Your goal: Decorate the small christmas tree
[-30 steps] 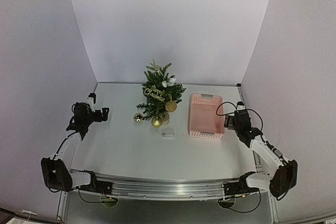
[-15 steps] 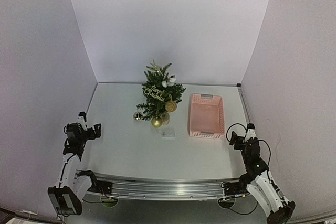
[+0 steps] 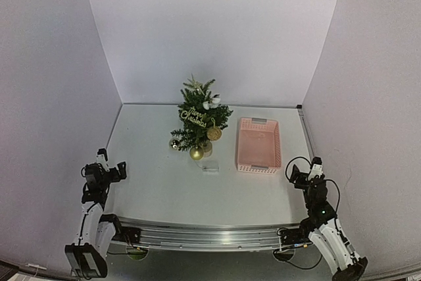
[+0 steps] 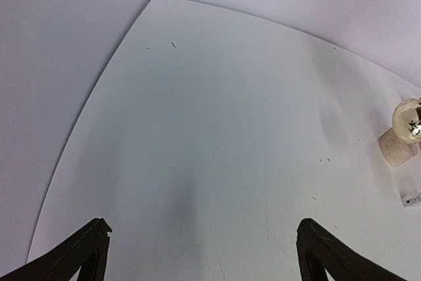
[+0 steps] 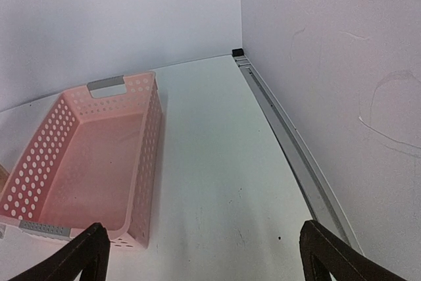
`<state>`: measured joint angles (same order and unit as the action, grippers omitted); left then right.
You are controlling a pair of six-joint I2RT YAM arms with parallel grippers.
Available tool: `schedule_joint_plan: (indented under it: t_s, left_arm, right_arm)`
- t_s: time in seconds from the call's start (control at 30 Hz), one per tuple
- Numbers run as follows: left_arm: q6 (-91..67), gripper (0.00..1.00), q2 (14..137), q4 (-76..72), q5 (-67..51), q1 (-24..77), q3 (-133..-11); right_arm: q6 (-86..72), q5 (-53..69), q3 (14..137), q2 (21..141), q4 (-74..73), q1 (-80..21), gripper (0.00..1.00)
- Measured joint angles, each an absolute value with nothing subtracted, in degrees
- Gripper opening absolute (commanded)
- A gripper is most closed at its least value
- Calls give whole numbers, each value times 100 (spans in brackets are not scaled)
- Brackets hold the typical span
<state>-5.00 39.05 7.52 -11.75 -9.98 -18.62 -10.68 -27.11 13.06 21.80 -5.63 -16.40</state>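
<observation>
The small christmas tree [image 3: 199,115] stands at the back middle of the table, dark green, hung with a gold "Merry Christmas" sign [image 3: 193,116], white ornaments and gold balls [image 3: 214,133]. A gold ball [image 3: 196,153] hangs low at its front and shows at the right edge of the left wrist view [image 4: 408,118]. My left gripper [image 3: 106,168] is open and empty at the table's near left edge. My right gripper [image 3: 304,170] is open and empty at the near right, beside the pink basket [image 3: 258,144].
The pink basket is empty in the right wrist view [image 5: 92,169]. A small clear box [image 3: 210,168] lies in front of the tree. A small gold ball [image 3: 173,143] sits left of the tree's foot. A metal rail [image 5: 289,143] runs along the right wall.
Both arms have drawn back from mid-table height toward the near edge and folded low. In the last half second they moved only slightly. The tree and basket stayed put.
</observation>
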Motion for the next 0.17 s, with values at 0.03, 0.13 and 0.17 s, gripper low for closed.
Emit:
schedule_joint_plan:
  t_s: [0.03, 0.13, 0.17]
  left_arm:
    - [-508, 100, 3878, 748, -1170, -998, -1861]
    - [-593, 100, 3822, 745, -1089, -998, -1859]
    - [-629, 100, 3814, 733, -1040, -998, -1853]
  right_arm:
    - [-1063, -2715, 1306, 2180, -564, -1640, 98]
    - [-1053, -2722, 1306, 2188, -563, -1640, 98]
    - [-1052, -2722, 1306, 2202, -563, -1640, 98]
